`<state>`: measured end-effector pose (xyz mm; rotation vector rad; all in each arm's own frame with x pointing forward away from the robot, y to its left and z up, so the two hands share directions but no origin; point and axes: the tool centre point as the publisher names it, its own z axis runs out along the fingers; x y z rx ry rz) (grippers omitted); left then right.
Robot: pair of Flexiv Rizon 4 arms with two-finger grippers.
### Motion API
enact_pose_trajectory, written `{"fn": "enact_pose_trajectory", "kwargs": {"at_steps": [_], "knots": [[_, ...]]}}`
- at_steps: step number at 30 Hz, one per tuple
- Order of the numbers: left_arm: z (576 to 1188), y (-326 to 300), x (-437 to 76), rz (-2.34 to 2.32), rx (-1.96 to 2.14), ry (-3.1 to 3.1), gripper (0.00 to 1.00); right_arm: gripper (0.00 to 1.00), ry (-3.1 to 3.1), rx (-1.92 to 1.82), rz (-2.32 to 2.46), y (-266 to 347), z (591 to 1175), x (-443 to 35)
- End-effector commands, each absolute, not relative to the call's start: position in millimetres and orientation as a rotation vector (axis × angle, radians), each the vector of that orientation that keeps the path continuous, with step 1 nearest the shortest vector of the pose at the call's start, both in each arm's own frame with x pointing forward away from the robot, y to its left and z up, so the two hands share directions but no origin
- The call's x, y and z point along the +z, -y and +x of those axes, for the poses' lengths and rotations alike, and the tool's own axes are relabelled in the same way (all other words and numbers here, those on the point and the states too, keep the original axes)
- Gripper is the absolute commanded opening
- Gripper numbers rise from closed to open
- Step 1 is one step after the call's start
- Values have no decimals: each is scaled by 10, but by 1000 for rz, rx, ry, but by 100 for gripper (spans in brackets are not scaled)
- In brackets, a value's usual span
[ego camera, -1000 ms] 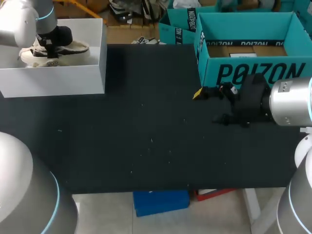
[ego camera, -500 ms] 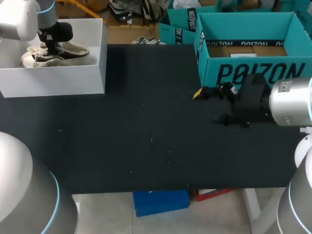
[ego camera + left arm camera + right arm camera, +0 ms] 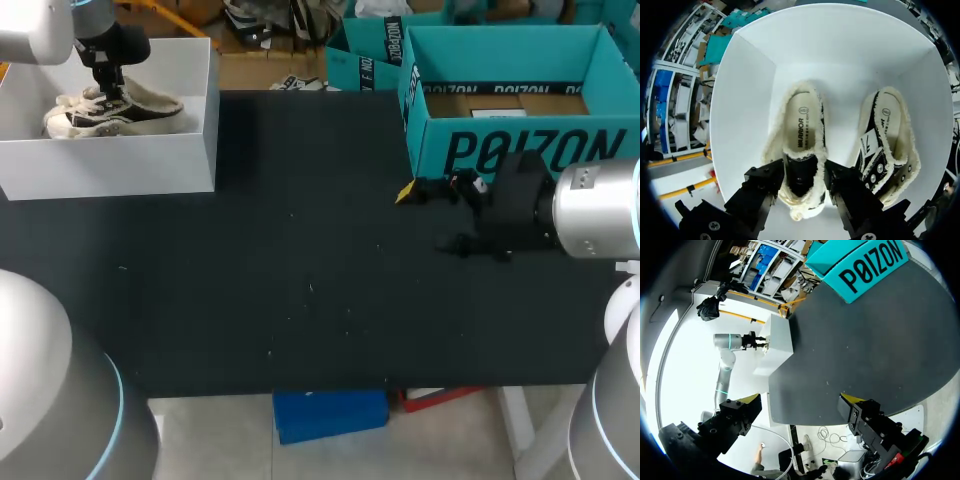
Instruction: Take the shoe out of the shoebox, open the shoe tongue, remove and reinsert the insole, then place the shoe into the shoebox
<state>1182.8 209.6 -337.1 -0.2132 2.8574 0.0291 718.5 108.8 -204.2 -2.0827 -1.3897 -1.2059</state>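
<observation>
The white shoebox stands at the table's far left corner, holding a cream fleece-lined shoe. In the left wrist view a pair lies in the white shoebox: one shoe upright with its insole showing, a second shoe tipped on its side beside it. My left gripper hovers just above the upright shoe, left gripper open with a finger on either side of its front. My right gripper stands open and empty over the table's right side; in its wrist view the right gripper holds nothing.
A large teal box stands open at the back right, just behind my right gripper, with another teal box behind it. The black table top stretches between the two boxes.
My left gripper has risen from down on the shoe to above it and has opened. The shoe stays in the white box. The right arm has not moved.
</observation>
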Motion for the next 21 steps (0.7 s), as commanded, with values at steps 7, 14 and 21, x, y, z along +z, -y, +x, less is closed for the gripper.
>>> {"fn": "enact_pose_trajectory", "kwargs": {"at_steps": [7, 14, 21], "knots": [[11732, -1945, -2790, -306, 34, -2890, 49, 100, 1390, -1206, -2083, -1094, 7188, -2045], [11485, -1740, -2525, -509, -40, -2896, 71, 100, 1390, -1206, -2083, -1094, 7188, -2045], [10969, -1419, -2263, -837, -167, -2847, 100, 100, 1390, -1206, -2083, -1094, 7188, -2045]]}}
